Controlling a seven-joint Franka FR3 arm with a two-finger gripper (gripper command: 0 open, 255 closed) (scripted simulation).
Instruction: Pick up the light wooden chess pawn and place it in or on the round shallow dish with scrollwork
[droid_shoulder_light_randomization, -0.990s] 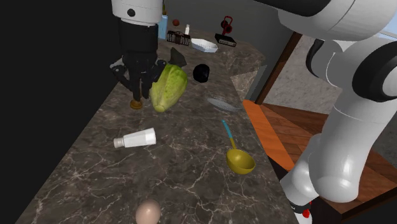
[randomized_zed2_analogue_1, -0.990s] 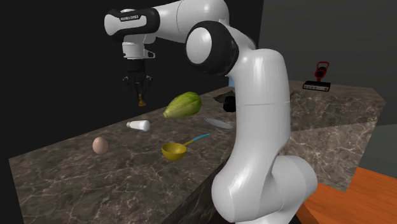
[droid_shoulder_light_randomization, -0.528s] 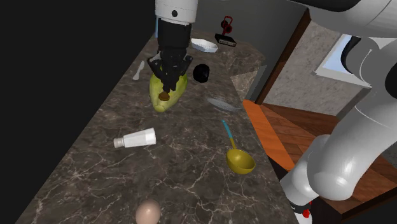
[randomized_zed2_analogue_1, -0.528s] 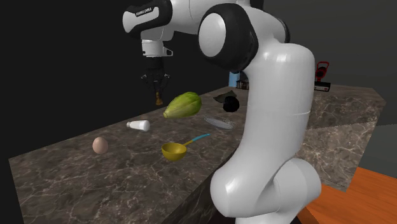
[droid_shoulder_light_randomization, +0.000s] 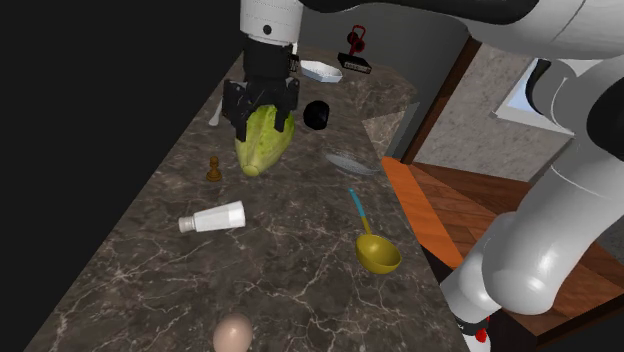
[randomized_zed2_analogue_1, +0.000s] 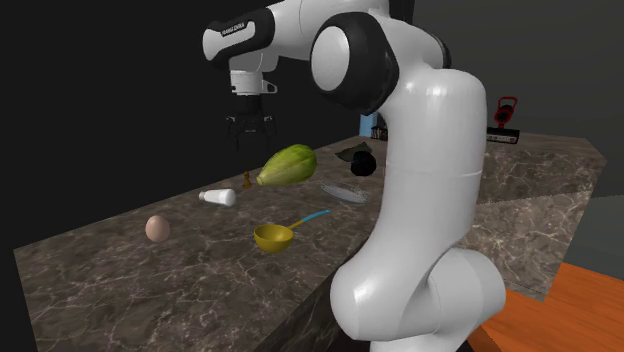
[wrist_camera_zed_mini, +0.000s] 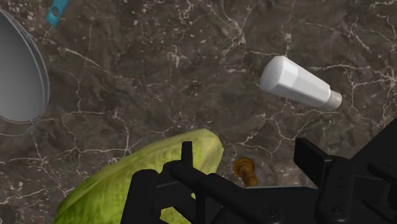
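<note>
A small brown chess pawn (droid_shoulder_light_randomization: 213, 168) stands upright on the dark marble counter, just to the shoulder view's left of a green lettuce head (droid_shoulder_light_randomization: 264, 140). My gripper (droid_shoulder_light_randomization: 261, 118) hangs open above the lettuce, holding nothing. In the wrist view the pawn (wrist_camera_zed_mini: 245, 170) shows far below the gripper (wrist_camera_zed_mini: 248, 156), between the spread fingers and untouched. The round shallow grey dish (droid_shoulder_light_randomization: 350, 162) lies flat on the counter to the shoulder view's right of the lettuce, apart from the pawn. In the second exterior view the gripper (randomized_zed2_analogue_1: 248, 130) is above the pawn (randomized_zed2_analogue_1: 251, 183), with the dish (randomized_zed2_analogue_1: 343, 191) further right.
A white shaker (droid_shoulder_light_randomization: 213, 217) lies on its side nearer the stand. A yellow ladle with a blue handle (droid_shoulder_light_randomization: 377, 250), an egg (droid_shoulder_light_randomization: 232, 333) and a black object (droid_shoulder_light_randomization: 316, 115) also sit on the counter. A white tray (droid_shoulder_light_randomization: 322, 71) stands at the far end.
The gripper carried the pawn toward the lettuce, then opened. The pawn has left the fingers and now stands on the counter beside the lettuce.
</note>
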